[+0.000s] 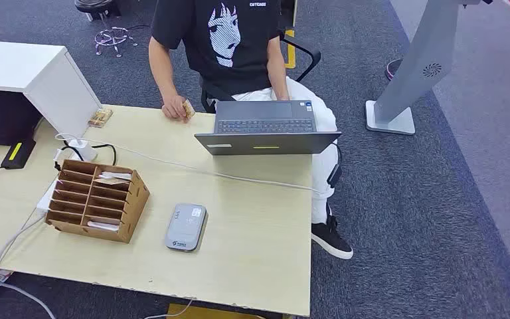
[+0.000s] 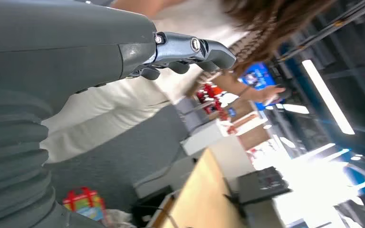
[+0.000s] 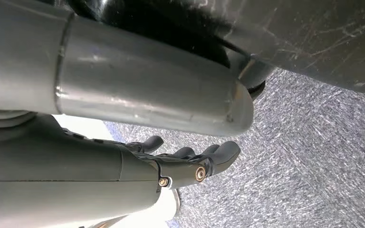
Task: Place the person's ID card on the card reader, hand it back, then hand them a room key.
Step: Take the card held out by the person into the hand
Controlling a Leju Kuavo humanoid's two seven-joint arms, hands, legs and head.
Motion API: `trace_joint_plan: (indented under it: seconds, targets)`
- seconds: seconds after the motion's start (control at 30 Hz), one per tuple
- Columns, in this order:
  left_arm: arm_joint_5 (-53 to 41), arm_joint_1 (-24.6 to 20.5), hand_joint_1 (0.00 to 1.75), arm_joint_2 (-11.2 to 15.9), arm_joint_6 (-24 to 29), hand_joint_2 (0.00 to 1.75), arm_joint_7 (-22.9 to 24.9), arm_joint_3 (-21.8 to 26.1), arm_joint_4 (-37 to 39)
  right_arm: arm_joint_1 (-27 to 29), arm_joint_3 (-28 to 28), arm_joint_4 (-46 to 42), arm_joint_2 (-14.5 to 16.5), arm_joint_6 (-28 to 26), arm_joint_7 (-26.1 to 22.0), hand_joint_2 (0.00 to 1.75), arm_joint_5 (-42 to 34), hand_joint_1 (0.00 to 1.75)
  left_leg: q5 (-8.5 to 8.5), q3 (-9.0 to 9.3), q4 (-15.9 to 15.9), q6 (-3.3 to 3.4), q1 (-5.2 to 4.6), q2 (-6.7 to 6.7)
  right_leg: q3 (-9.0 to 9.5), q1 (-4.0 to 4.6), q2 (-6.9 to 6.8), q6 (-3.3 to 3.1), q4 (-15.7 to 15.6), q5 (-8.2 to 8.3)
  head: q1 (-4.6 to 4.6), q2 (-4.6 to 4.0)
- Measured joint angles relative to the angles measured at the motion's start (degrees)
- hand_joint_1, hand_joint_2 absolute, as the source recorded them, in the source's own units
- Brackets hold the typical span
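My left hand [image 2: 180, 52] and right hand [image 3: 190, 164]: fingers loosely extended, holding nothing. Rounded grey card reader [image 1: 186, 226] lies flat on the wooden table [image 1: 252, 226].

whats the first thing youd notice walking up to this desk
Probably the person in a black printed T-shirt seated at the far edge of the pale wooden table, holding a small card beside an open grey laptop. Next, on the near half, the grey card reader lies flat, with a brown wooden slotted organizer beside it holding a few cards.
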Motion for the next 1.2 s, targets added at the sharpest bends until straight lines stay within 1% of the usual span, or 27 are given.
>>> trace_joint_plan:
  seconds: [0.07,0.23,0.4,0.53,0.63,0.77,0.9,0.97,1.1,1.2]
  targets:
    - [-0.52,0.33,0.0,-0.05,0.0,1.75,0.0,-0.51,-1.3,-0.01,0.0,-0.01,0.01,0.03,0.04,0.0,0.15,0.0,0.0,0.0,0.0,0.0,0.0,0.0,0.0,0.0,0.0,0.0,0.0,0.0,0.0,0.0]
    - [-3.38,1.63,0.0,-0.24,0.0,1.75,0.0,-2.91,-8.77,-0.03,0.0,-0.02,0.02,0.64,0.07,0.0,1.11,0.0,0.0,0.01,0.0,0.0,0.0,0.0,0.0,0.01,0.0,0.0,0.0,0.0,-0.01,0.0]
    - [-5.48,1.75,0.0,-0.35,-0.01,1.75,0.0,-5.03,-15.88,-0.08,0.0,-0.02,0.02,1.18,0.13,0.0,1.84,0.0,0.0,0.01,0.0,0.0,0.0,0.0,0.0,0.0,0.01,0.0,0.0,0.0,-0.01,0.0]
    - [-9.14,1.31,0.0,-0.14,-0.01,1.75,0.0,-7.29,-19.62,-0.13,0.0,-0.02,0.02,1.7,0.23,0.0,1.92,0.0,0.0,0.02,0.0,0.0,0.0,0.0,-0.01,0.0,0.01,0.0,0.0,0.0,0.0,0.0]
    - [-13.61,-0.33,0.0,0.93,-0.01,1.75,0.0,-8.7,-20.21,-0.16,0.0,-0.02,0.01,2.17,-0.25,0.0,2.0,0.0,0.01,0.05,0.0,0.0,0.0,0.0,-0.03,0.0,0.0,0.0,-0.01,0.0,-0.01,0.0]
    - [-19.58,-5.29,0.0,3.87,-0.01,1.75,0.0,-10.43,-17.23,-0.34,0.0,-0.02,-0.01,2.97,-1.14,0.0,2.0,0.0,0.05,0.08,0.0,-0.01,0.0,-0.02,0.01,0.01,-0.03,-0.02,0.01,0.03,-0.01,0.0]
    - [-24.47,-11.73,0.0,7.76,-0.03,1.75,0.25,-12.32,-10.03,-0.5,0.0,-0.02,-0.05,3.24,-1.5,0.0,2.0,0.0,0.16,0.09,0.0,0.03,0.0,-0.04,0.03,0.01,-0.03,-0.02,0.02,0.08,0.01,0.0]
    - [-27.26,-15.4,0.0,10.02,-0.04,1.75,1.43,-13.48,-5.25,-0.67,0.0,-0.02,-0.08,3.44,-1.58,0.0,2.01,0.0,0.2,0.08,0.0,0.02,0.0,-0.05,0.03,0.01,-0.03,-0.03,0.02,0.12,0.01,0.0]
    - [-33.78,-22.62,0.0,14.96,-0.05,1.75,5.67,-15.98,4.42,-0.81,0.0,-0.02,-0.16,3.68,-1.75,0.0,2.0,0.0,0.28,0.06,0.0,0.0,0.0,-0.03,0.01,0.01,-0.01,-0.06,0.03,0.24,0.0,0.0]
    - [-37.45,-26.45,0.0,17.4,-0.04,1.75,7.45,-17.15,9.49,-0.84,0.0,-0.02,-0.2,3.74,-1.85,0.0,1.99,0.0,0.29,0.05,0.0,-0.01,0.0,-0.01,0.0,0.0,0.01,-0.04,0.03,0.28,0.0,0.0]
